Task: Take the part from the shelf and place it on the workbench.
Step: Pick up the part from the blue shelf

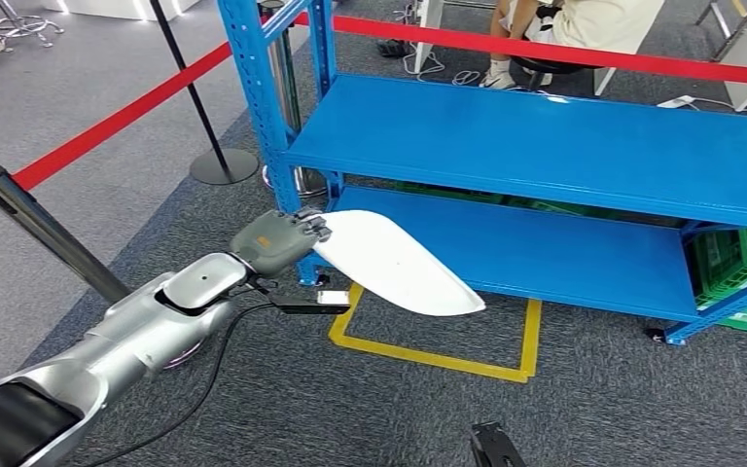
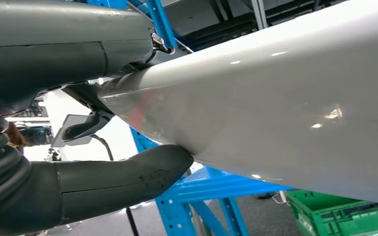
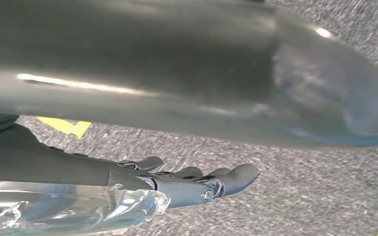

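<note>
Part: you have one white, glossy, blade-shaped panel [image 1: 399,265], long and tapering to a rounded tip. It sits in the air in front of the lower shelf, clear of both decks, tip pointing out over the grey carpet.
Left hand: your left hand [image 1: 277,239] grips the panel at its narrow root end. In the left wrist view the thick thumb [image 2: 147,172] presses one face and the darker fingers wrap the other.
Right hand: your right hand [image 3: 197,182] hangs over the carpet, fingers fairly straight and apart, holding nothing.
Handling, judged: the panel looks stiff and thin-shelled, probably light for its length. The gloss suggests a slippery skin. Held at one end only, its long free span will lever against the thumb, so expect it to droop or twist if you swing fast.
Hold point, judged: the root end is a narrow section a hand can close around; keep the thumb flat on the face, not on the edge.
Shelf: one blue steel shelf unit [image 1: 545,136], two decks visible, both bare where seen.
Crates: green crates [image 1: 739,268] sit behind the unit, count unclear.
Barrier: red belt on two black posts [image 1: 219,161].
Floor mark: one yellow taped box [image 1: 428,355].
Person: one seated person [image 1: 584,24] behind the shelf.
Workbench: not seen.
</note>
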Controlling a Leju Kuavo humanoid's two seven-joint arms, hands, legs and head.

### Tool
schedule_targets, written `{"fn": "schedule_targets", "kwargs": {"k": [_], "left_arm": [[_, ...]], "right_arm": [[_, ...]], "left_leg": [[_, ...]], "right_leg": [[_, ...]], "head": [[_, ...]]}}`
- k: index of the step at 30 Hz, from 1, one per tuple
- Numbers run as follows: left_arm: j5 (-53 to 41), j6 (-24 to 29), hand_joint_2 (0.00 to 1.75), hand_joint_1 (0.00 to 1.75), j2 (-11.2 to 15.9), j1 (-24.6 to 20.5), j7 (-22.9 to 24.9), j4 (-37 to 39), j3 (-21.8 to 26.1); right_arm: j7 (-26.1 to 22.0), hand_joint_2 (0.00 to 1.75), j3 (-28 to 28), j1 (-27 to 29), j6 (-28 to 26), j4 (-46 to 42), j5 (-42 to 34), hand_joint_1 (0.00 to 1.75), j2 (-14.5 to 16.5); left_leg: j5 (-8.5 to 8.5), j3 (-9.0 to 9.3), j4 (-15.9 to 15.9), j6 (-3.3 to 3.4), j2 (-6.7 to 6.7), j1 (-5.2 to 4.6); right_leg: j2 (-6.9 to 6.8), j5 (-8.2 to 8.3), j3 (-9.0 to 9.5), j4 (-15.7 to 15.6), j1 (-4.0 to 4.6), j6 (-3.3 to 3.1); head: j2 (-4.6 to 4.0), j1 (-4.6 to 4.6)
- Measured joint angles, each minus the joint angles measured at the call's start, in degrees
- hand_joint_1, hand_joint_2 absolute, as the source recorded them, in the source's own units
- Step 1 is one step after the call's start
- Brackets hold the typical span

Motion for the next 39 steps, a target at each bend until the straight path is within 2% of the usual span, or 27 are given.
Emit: {"fn": "schedule_targets", "kwargs": {"k": [2,3,6,7,9,11,12,13,14,15,17,18,19,21,22,24,26,27,28,29,31,32,34,35,37,38,39], "left_arm": [[-0.01,0.08,1.75,1.69,0.32,0.14,0.04,0.0,0.0],[-0.01,0.1,1.75,1.69,0.45,0.2,0.07,0.0,0.0],[-0.27,0.18,1.75,1.69,0.81,0.27,0.32,0.0,0.02],[-0.56,0.25,1.75,1.69,0.9,0.26,0.48,0.0,0.03],[-1.43,0.41,1.75,1.69,1.11,0.2,0.79,-0.01,0.04],[-2.28,0.51,1.75,1.69,1.51,0.16,0.94,-0.02,0.03],[-2.6,0.52,1.75,1.69,1.75,0.15,0.94,-0.03,0.02],[-2.97,0.49,1.75,1.69,2.03,0.1,0.9,-0.07,0.01],[-3.3,0.45,1.75,1.69,2.31,-0.01,0.83,-0.13,0.0],[-3.68,0.39,1.75,1.69,2.56,-0.22,0.75,-0.26,-0.01],[-4.34,0.23,1.75,1.69,3.05,-1.08,0.61,-0.76,-0.02],[-4.6,0.15,1.75,1.69,3.28,-1.64,0.57,-1.11,-0.04],[-4.77,0.07,1.75,1.69,3.56,-2.15,0.54,-1.45,-0.07],[-4.96,-0.08,1.75,1.69,4.23,-2.69,0.5,-1.95,-0.11],[-5.04,-0.12,1.75,1.69,4.54,-2.75,0.47,-2.13,-0.13],[-5.21,-0.15,1.75,1.69,4.98,-3.03,0.45,-2.54,-0.19],[-5.38,-0.16,1.75,1.69,5.32,-3.43,0.5,-3.13,-0.36],[-5.47,-0.16,1.75,1.69,5.52,-3.53,0.52,-3.38,-0.45],[-5.56,-0.18,1.75,1.69,5.75,-3.56,0.53,-3.57,-0.52],[-5.67,-0.19,1.75,1.69,5.98,-3.57,0.53,-3.74,-0.55],[-5.82,-0.21,1.75,1.69,6.41,-3.72,0.53,-4.1,-0.57],[-5.88,-0.22,1.75,1.69,6.54,-3.95,0.53,-4.35,-0.57],[-5.96,-0.23,1.75,1.69,6.64,-4.47,0.53,-4.81,-0.58],[-5.98,-0.24,1.75,1.69,6.71,-4.63,0.53,-4.97,-0.58],[-6.02,-0.25,1.75,1.69,6.96,-4.6,0.52,-5.13,-0.61],[-6.05,-0.25,1.75,1.69,7.08,-4.58,0.52,-5.19,-0.62],[-6.1,-0.25,1.75,1.69,7.18,-4.6,0.52,-5.26,-0.63]], "right_arm": [[0.31,0.0,0.25,-0.01,-0.43,0.0,0.28,0.0,0.14],[0.41,0.0,0.42,-0.01,-0.61,0.0,0.42,0.0,0.21],[0.82,0.0,0.91,-0.04,-1.3,0.0,0.87,0.0,0.43],[0.99,0.0,1.06,-0.05,-1.55,0.0,1.08,0.0,0.48],[1.29,0.0,1.36,-0.08,-1.97,0.0,1.49,0.0,0.52],[1.57,0.0,1.63,-0.09,-2.2,0.0,1.74,0.0,0.54],[1.69,0.0,1.77,-0.09,-2.32,0.0,1.82,0.0,0.54],[1.82,0.0,1.95,-0.09,-2.48,0.0,1.93,0.0,0.55],[1.94,0.0,2.11,-0.1,-2.63,0.0,2.05,0.0,0.55],[2.0,0.0,2.27,-0.13,-2.79,-0.01,2.18,0.0,0.55],[2.05,0.0,2.54,-0.21,-2.97,-0.01,2.34,0.0,0.59],[2.05,0.0,2.62,-0.26,-2.99,-0.01,2.36,0.0,0.63],[2.06,0.0,2.68,-0.3,-2.99,0.0,2.37,0.0,0.67],[2.06,0.0,2.74,-0.35,-2.99,0.0,2.37,0.0,0.75],[2.06,0.0,2.75,-0.4,-2.99,-0.01,2.37,0.0,0.8],[2.02,0.0,2.79,-0.54,-2.99,-0.02,2.35,0.0,0.92],[1.99,0.0,2.8,-0.52,-2.95,-0.02,2.27,0.0,0.97],[1.99,0.0,2.8,-0.45,-2.93,-0.02,2.19,0.0,0.97],[1.98,0.0,2.8,-0.38,-2.89,-0.02,2.11,0.0,0.97],[1.98,0.0,2.8,-0.37,-2.88,-0.02,2.04,0.0,0.97],[1.96,0.0,2.8,-0.42,-2.86,-0.02,1.95,0.0,0.97],[1.94,0.0,2.8,-0.46,-2.86,-0.02,1.92,0.0,0.98],[1.9,0.0,2.8,-0.5,-2.86,-0.02,1.87,0.0,0.99],[1.88,0.0,2.8,-0.5,-2.86,-0.02,1.85,0.0,0.99],[1.88,0.0,2.82,-0.54,-2.85,-0.02,1.82,0.0,0.99],[1.86,0.0,2.84,-0.57,-2.84,-0.02,1.81,0.0,1.0],[1.83,0.0,2.87,-0.58,-2.82,-0.02,1.8,0.0,1.01]], "left_leg": [[0.2,-0.45,0.13,0.29,0.01,-0.17],[0.29,-0.64,0.21,0.43,0.01,-0.26],[0.8,-1.02,0.09,0.94,-0.07,-0.3],[1.11,-1.03,-0.13,1.15,-0.15,-0.16],[1.72,-1.07,-0.52,1.49,-0.39,0.19],[2.01,-1.4,-0.52,1.48,-0.77,0.25],[2.13,-1.57,-0.51,1.36,-1.03,0.26],[2.25,-1.72,-0.49,1.2,-1.36,0.3],[2.36,-1.83,-0.47,1.0,-1.78,0.38],[2.44,-1.9,-0.43,0.74,-2.28,0.51],[2.53,-2.19,-0.19,-0.06,-3.4,0.77],[2.65,-2.48,-0.07,-0.59,-3.94,0.89],[2.83,-2.79,-0.03,-1.11,-4.46,1.02],[3.29,-3.19,-0.26,-2.03,-5.41,1.3],[3.23,-3.33,-0.23,-2.35,-5.28,1.38],[1.38,-4.76,2.48,-2.81,-3.35,1.24],[-2.29,-8.2,9.7,-3.04,-1.0,1.1],[-3.7,-9.9,13.35,-3.09,-0.6,1.09],[-4.23,-10.92,15.61,-3.08,-0.43,1.07],[-3.7,-10.88,15.76,-2.99,-0.31,1.04],[-0.43,-7.58,10.08,-2.61,0.91,0.8],[1.01,-5.36,6.06,-2.41,2.74,0.48],[2.38,-2.81,0.97,-1.81,5.28,-0.02],[2.38,-2.7,0.26,-1.54,5.53,-0.22],[2.73,-3.07,0.13,-0.82,3.82,-0.17],[2.93,-3.16,0.05,-0.47,3.04,-0.06],[3.15,-3.23,-0.03,-0.12,2.29,0.1]], "right_leg": [[-0.02,0.42,-0.23,-0.29,-0.26,1.37],[-0.03,0.57,-0.34,-0.35,-0.37,1.82],[-0.18,0.93,-0.56,-0.58,-0.58,2.66],[-0.21,0.53,-0.84,-0.27,-0.6,2.81],[-0.17,-2.57,-2.58,3.7,-0.54,2.87],[-0.12,-7.4,-5.63,12.24,-0.49,2.81],[-0.12,-9.02,-6.78,15.88,-0.5,2.81],[-0.1,-9.71,-7.04,17.74,-0.5,2.79],[-0.05,-9.35,-6.11,17.11,-0.53,2.76],[0.23,-8.18,-4.0,14.2,-0.6,2.72],[2.29,-6.57,1.08,6.37,-0.9,2.7],[3.19,-6.35,2.74,3.8,-0.97,2.59],[3.74,-6.61,3.44,2.73,-0.92,2.37],[2.97,-6.61,3.4,2.91,-0.62,1.51],[2.46,-6.51,3.36,2.9,-0.58,1.06],[1.3,-6.27,3.34,2.67,-0.6,0.14],[-0.01,-6.2,3.21,2.61,-0.37,-0.41],[-0.71,-6.19,3.15,2.62,-0.22,-0.52],[-1.41,-6.18,3.09,2.62,-0.1,-0.59],[-2.1,-6.17,3.06,2.62,-0.01,-0.64],[-3.47,-6.16,3.11,2.63,0.15,-0.62],[-4.12,-6.21,3.13,2.71,0.38,-0.51],[-5.41,-6.29,3.13,2.84,0.88,-0.11],[-6.11,-6.31,3.15,2.84,1.1,0.12],[-7.16,-6.47,3.18,2.81,1.04,0.62],[-6.4,-7.12,2.92,3.48,0.91,0.91],[-4.98,-8.36,2.2,5.2,0.77,1.19]], "head": [[0.0,-0.03],[0.0,-0.04],[0.0,-0.06],[0.0,-0.03],[0.0,0.18],[0.0,0.39],[0.0,0.43],[0.0,0.42],[0.0,0.43],[0.0,0.42],[0.0,0.42],[0.01,0.4],[0.01,0.39],[0.01,0.37],[0.0,0.34],[0.0,-0.09],[0.0,-0.59],[0.0,-0.68],[0.0,-0.73],[0.0,-0.78],[0.0,-0.87],[0.0,-0.98],[0.01,-1.07],[0.01,-1.06],[0.01,-0.89],[0.01,-0.86],[0.01,-0.78]]}}
